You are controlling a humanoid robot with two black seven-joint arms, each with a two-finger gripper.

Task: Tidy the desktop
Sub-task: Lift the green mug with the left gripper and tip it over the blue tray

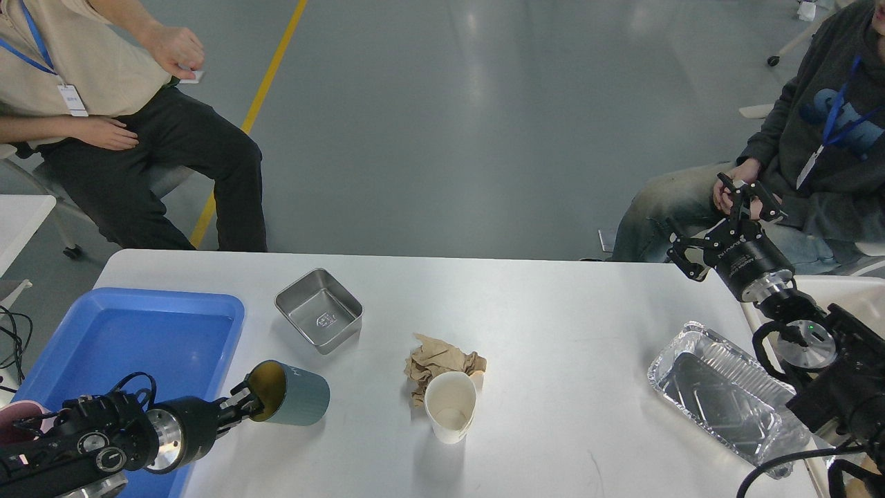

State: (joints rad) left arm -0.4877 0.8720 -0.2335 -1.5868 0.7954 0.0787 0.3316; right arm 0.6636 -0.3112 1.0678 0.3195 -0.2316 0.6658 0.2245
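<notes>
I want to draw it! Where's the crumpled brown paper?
In the head view, the crumpled brown paper lies near the middle of the desktop, just behind the white paper cup and right of the steel tin.

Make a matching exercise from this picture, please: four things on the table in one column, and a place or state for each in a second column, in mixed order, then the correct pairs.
Things:
1. teal cup
2. steel box
3. paper cup
4. foil tray

Places or states:
A. upright, touching the crumpled brown paper
B. near the right edge of the desktop
C. tipped on its side, rim held by the left end effector
D. empty, just right of the blue tray

Pairs: 1-C, 2-D, 3-A, 4-B
</notes>
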